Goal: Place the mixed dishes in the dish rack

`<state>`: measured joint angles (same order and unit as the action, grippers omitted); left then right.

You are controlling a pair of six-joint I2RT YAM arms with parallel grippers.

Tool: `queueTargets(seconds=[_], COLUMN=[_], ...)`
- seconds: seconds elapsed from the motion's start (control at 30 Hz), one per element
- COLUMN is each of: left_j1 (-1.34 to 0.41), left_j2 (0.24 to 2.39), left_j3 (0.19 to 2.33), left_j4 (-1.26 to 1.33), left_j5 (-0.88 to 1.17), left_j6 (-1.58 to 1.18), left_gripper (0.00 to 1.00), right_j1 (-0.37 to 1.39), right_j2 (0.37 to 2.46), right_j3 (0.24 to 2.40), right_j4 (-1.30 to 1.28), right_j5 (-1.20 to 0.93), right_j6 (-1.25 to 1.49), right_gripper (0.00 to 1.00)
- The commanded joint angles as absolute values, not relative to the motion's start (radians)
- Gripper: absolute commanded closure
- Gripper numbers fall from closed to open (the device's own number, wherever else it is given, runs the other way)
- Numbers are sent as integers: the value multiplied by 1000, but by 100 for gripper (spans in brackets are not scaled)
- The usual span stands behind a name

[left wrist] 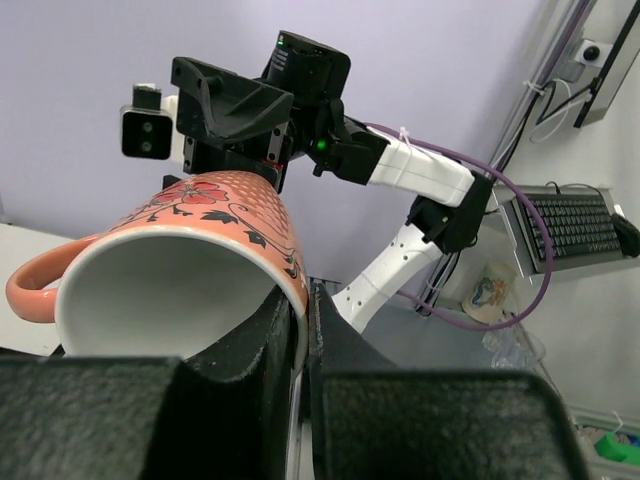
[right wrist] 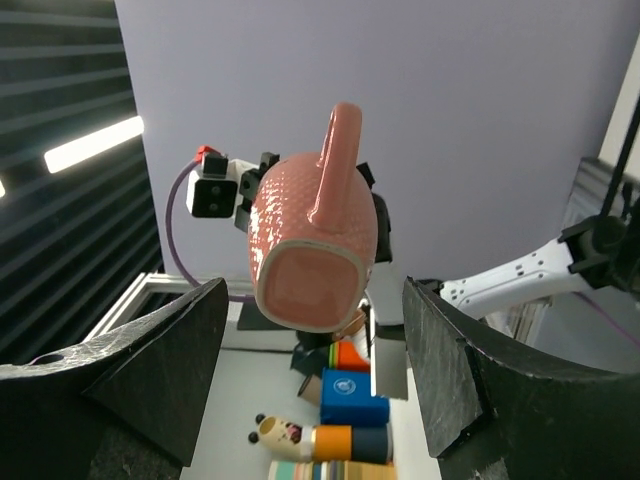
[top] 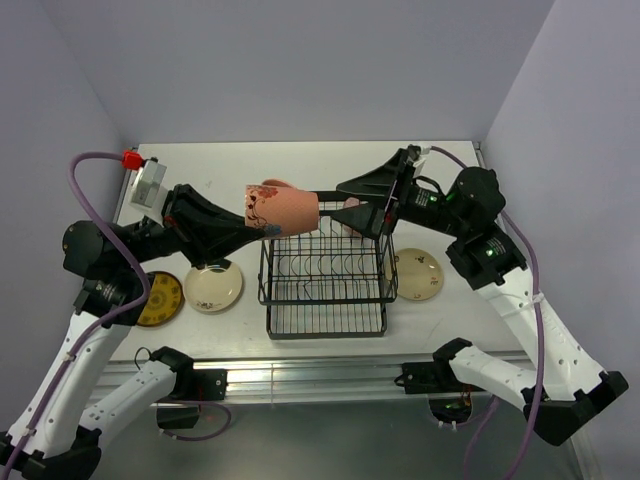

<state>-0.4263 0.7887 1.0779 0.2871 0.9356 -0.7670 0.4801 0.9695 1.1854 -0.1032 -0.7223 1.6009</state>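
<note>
We hold the mug point(top: 283, 210) in the air, lying on its side, above the far end of the dish rack point(top: 325, 290). The left gripper point(top: 268, 231) pinches only the rim wall (a thin grip). The right gripper point(top: 335, 200) stands with fingers spread just beside the base. If these fingers push the base or handle, we think the mug can twist out and fall on the wires.
</note>
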Motion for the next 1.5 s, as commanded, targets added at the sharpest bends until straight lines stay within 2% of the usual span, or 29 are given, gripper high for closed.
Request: queueTargets(seconds=[0.0, 0.83, 1.47], left_j1=[-426, -426, -425], left_j2=[765, 779, 779], left_j3=[1078, 1060, 1023], left_j4=[440, 509, 601], left_j5=[971, 1025, 1037], left_j6=[-726, -719, -785], left_gripper=[100, 100, 100], right_j1=[534, 742, 793], right_j2=[991, 1025, 1075], right_j3=[1207, 1223, 1221], right_j4=[-31, 31, 117], right_j5=[-703, -607, -597], right_j6=[1652, 1681, 1700], right_gripper=[22, 22, 22])
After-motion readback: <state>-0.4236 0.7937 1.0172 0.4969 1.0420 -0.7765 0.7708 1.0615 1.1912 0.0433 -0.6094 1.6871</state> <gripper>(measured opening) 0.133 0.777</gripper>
